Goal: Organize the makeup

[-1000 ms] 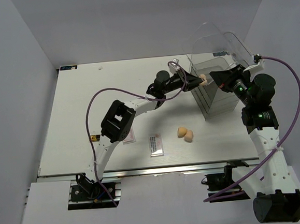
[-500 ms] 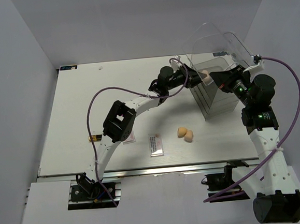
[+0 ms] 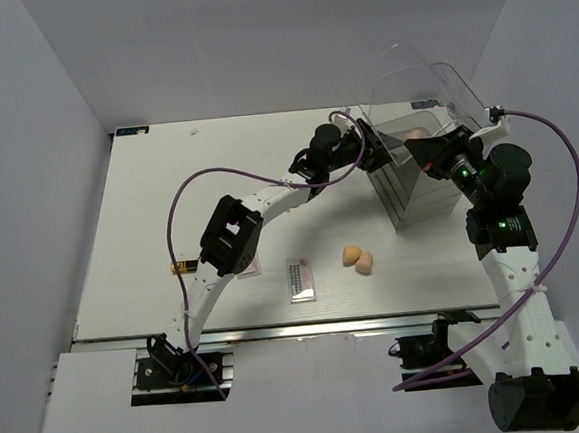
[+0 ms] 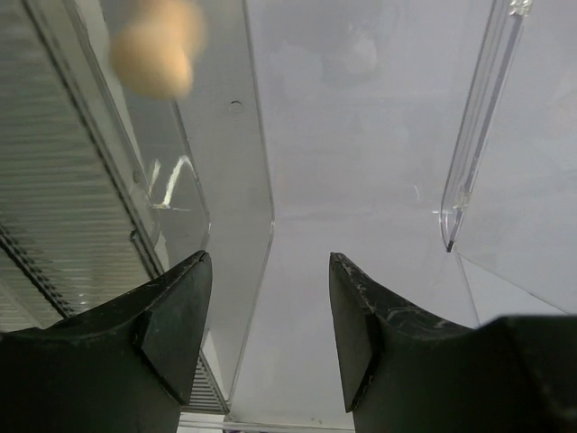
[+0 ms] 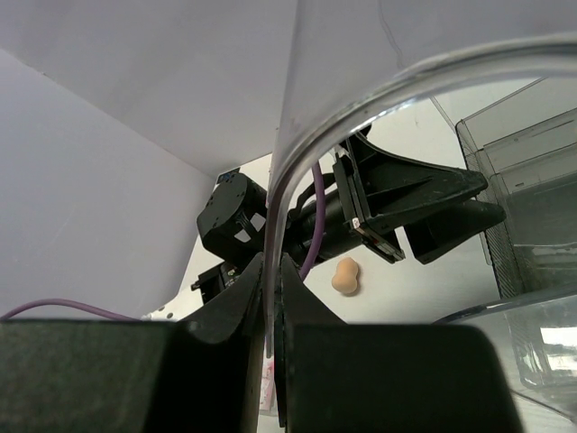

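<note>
Light is bright, even and diffuse from above: the white table [image 3: 148, 208] looks almost washed out, with only faint, soft shadows on it. The top view is sharp throughout. In the left wrist view the sponge [image 4: 151, 56] is a blurred blob, white glare streaks the clear box [image 4: 361, 135], and the left fingers [image 4: 171, 316] are dark. In the right wrist view the lid [image 5: 379, 99] edge gleams; the right fingers [image 5: 230, 307] are black and soft.
</note>
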Motion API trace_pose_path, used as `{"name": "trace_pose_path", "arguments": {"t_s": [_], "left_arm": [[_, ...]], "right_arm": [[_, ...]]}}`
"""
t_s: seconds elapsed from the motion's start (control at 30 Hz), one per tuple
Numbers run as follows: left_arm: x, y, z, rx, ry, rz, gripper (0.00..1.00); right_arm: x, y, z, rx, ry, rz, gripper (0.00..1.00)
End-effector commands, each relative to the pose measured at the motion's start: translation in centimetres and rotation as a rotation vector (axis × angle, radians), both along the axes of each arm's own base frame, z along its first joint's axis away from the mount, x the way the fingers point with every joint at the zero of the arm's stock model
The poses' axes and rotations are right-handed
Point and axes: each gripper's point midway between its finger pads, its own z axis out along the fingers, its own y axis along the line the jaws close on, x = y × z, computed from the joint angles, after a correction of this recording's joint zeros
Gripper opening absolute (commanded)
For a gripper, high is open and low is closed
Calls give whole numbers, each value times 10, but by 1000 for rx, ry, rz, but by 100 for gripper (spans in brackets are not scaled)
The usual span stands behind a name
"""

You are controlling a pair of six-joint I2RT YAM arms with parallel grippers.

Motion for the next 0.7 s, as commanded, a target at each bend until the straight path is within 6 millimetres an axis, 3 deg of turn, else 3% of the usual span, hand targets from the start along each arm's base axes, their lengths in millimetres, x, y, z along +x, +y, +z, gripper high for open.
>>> {"name": "trace_pose_path", "arguments": {"t_s": [0.0, 0.1, 0.17, 0.23, 0.27, 0.33, 0.37, 0.4, 0.47, 0.5, 0.53, 0.57, 0.6, 0.67], "left_arm": [[-2, -3, 24, -18, -51, -1, 64], [-2, 0, 30, -14, -69, 2, 63], [-2, 5, 44, -18, -109, 18, 60], [-1, 12, 42, 4, -121, 29, 57], [-3, 17, 56, 10, -165, 35, 55], [-6, 27, 45, 58, -167, 43, 53], [-9, 36, 61, 63, -213, 54, 50], [-12, 43, 44, 102, -200, 56, 48], [-14, 57, 41, 144, -230, 72, 44], [-18, 65, 55, 141, -256, 81, 43], [-19, 74, 39, 178, -240, 88, 41], [-21, 80, 37, 197, -257, 93, 36], [-24, 87, 49, 194, -280, 103, 33], [-26, 100, 34, 247, -287, 111, 28]], "right_arm": [[-13, -4, 65, -29, -250, -24, 0], [-13, -4, 65, -29, -250, -24, 0], [-14, -4, 65, -30, -251, -23, 0], [-14, -4, 66, -30, -253, -23, 0], [-14, -4, 65, -30, -251, -23, 0], [-14, -4, 65, -30, -252, -20, 0], [-14, -4, 65, -31, -251, -21, 0], [-15, -4, 65, -30, -251, -21, 0], [-14, -4, 64, -31, -251, -21, 0], [-14, -4, 64, -30, -248, -23, 0], [-15, -4, 64, -29, -251, -24, 0], [-14, -4, 62, -29, -247, -24, 0], [-14, -4, 61, -30, -244, -23, 0], [-14, -4, 60, -30, -239, -20, 0]]}}
